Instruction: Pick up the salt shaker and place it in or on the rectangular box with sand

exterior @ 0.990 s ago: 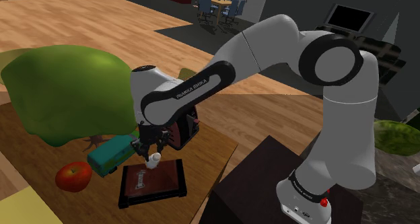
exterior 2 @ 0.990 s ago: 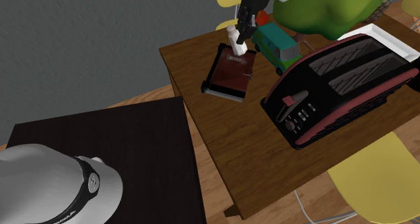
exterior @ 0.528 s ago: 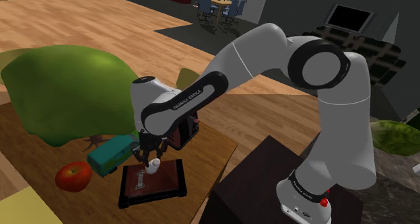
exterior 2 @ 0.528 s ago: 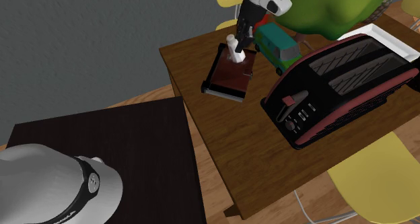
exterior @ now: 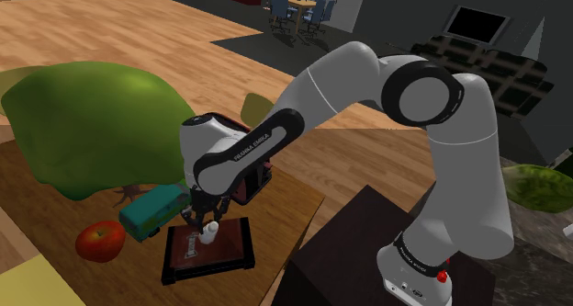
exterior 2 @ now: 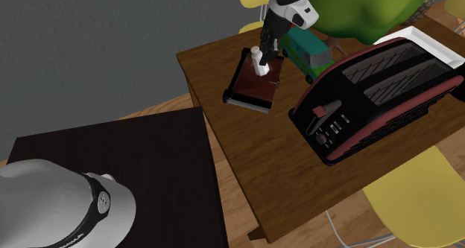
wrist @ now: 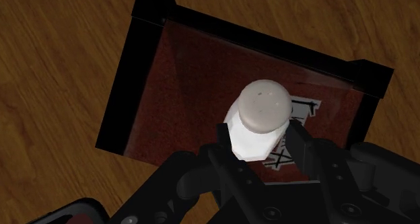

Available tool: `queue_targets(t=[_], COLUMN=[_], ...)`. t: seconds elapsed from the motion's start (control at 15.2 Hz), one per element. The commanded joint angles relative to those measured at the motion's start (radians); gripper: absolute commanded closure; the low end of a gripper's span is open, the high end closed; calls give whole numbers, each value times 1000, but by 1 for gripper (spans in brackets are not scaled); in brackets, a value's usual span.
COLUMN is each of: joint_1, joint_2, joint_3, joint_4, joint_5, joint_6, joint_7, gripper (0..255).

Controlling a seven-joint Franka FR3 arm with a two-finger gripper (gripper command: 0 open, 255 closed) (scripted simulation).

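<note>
The white salt shaker is clasped between my two black fingers, so my gripper is shut on it. It hangs just above the dark red sand of the flat rectangular box with a black rim. In the shoulder view my gripper holds the shaker low over the box. In the second exterior view the shaker stands upright over the box, with the gripper above it.
A teal toy bus lies beside the box and a red apple beyond it. A big green object looms behind them. A black and red toaster stands on the wooden table.
The gripper has come down with the shaker, from well above the box to just over its sand. The grip has not changed.
</note>
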Motion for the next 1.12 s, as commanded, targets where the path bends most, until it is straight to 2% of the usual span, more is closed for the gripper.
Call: queue_targets(t=[0.0, 0.26, 0.33, 0.66, 0.92, 1.06], joint_1=[0, 0, 0, 0, -19, -19], joint_2=[1, 1, 1, 1, -71, -71], joint_3=[0, 0, 0, 0, 10, 10], joint_4=[1, 1, 1, 1, 28, 28], joint_5=[0, 0, 0, 0, 14, 14], joint_6=[1, 1, 1, 1, -99, -99], joint_7=[0, 0, 0, 0, -9, -9], gripper=[255, 255, 0, 0, 0, 0])
